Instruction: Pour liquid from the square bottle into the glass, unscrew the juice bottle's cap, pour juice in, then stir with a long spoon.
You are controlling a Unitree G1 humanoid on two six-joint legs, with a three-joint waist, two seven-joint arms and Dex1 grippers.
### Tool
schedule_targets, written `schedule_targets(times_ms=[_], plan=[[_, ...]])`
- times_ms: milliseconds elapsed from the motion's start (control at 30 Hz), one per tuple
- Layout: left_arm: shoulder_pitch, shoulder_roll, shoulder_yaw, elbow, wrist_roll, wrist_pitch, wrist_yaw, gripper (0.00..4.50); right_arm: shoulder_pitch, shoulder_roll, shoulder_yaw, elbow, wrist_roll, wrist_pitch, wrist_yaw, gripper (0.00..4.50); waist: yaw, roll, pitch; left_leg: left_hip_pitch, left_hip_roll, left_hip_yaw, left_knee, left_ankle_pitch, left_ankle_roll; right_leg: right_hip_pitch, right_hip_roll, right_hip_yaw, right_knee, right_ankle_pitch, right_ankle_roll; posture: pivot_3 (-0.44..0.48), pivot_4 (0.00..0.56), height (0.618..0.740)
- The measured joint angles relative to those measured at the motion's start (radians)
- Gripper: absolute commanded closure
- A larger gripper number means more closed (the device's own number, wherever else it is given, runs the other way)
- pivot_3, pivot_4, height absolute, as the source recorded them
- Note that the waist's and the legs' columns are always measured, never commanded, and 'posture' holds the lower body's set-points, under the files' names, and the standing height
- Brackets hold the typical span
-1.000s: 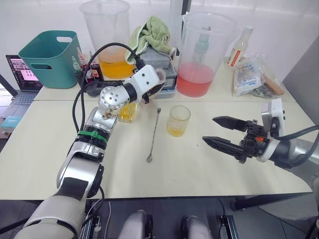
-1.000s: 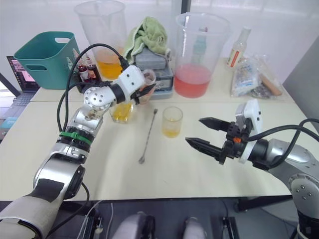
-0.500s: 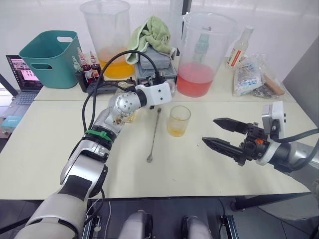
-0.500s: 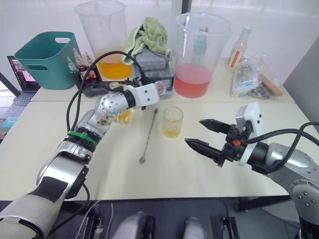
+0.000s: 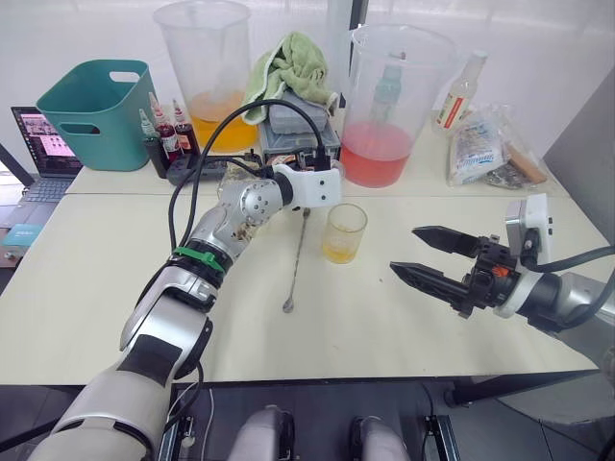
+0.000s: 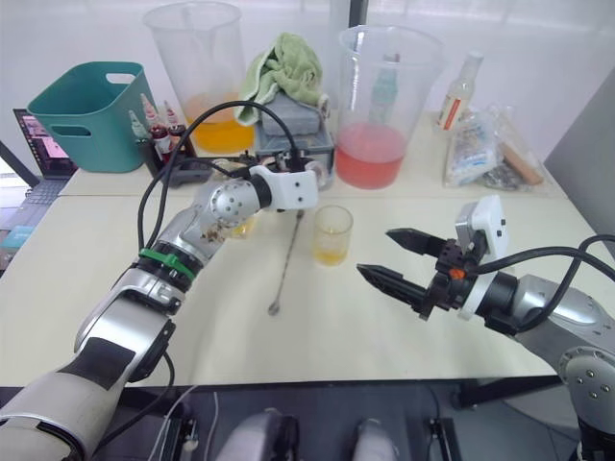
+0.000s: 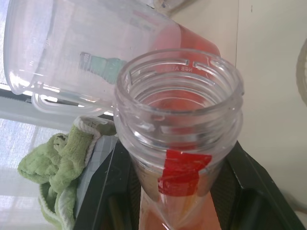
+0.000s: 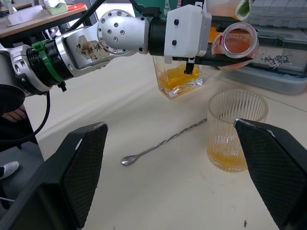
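My left gripper (image 8: 229, 53) is shut on the juice bottle (image 7: 180, 120), which is uncapped and lies nearly level, its open mouth (image 8: 237, 40) just behind and above the ribbed glass (image 5: 344, 233). Reddish juice sits in the bottle's lower part. A little yellow liquid lies in the bottom of the glass. The square bottle (image 8: 177, 79) with yellow liquid stands behind my left forearm, partly hidden. Left of the glass, the long spoon (image 5: 296, 259) lies flat on the table. My right gripper (image 5: 404, 250) hovers open to the right of the glass, holding nothing.
Along the back stand a teal bin (image 5: 96, 110), a pitcher with orange liquid (image 5: 211, 77), a green towel (image 5: 288, 62) on a grey box, a pitcher with pink liquid (image 5: 389, 106), a slim bottle (image 5: 459, 91) and plastic bags (image 5: 490, 149). Small dropper bottles (image 5: 163, 130) stand by the bin.
My left arm has swung the juice bottle rightward and down to a near-level tilt close to the glass. The right gripper has held still and open.
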Motion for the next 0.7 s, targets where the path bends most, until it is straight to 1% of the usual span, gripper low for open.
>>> schedule_targets(times_ms=[233, 500, 700], plan=[[0.016, 0.008, -0.034, -0.023, 0.071, 0.0, 0.027, 3.03, -0.014, 0.0, 0.001, 0.0, 0.0, 0.0, -0.008, 0.03, 0.001, 0.0, 0.0, 0.0, 0.0, 0.0, 0.0, 0.0, 0.0, 0.0, 0.0, 0.0, 0.0, 0.0, 0.0, 0.0, 0.15, 0.739], [0.017, 0.014, -0.065, -0.023, 0.125, 0.002, 0.049, 3.03, -0.017, 0.0, 0.001, 0.0, 0.0, 0.0, -0.019, 0.03, 0.001, 0.0, 0.0, 0.0, 0.0, 0.0, 0.0, 0.0, 0.0, 0.0, 0.0, 0.0, 0.0, 0.0, 0.0, 0.0, 0.15, 0.739], [0.053, 0.014, -0.068, -0.085, 0.157, 0.045, 0.052, 3.03, -0.023, 0.0, 0.001, 0.001, -0.003, 0.0, -0.028, 0.03, 0.001, 0.0, 0.0, 0.0, 0.0, 0.0, 0.0, 0.0, 0.0, 0.0, 0.0, 0.0, 0.001, 0.0, 0.0, 0.0, 0.15, 0.739]])
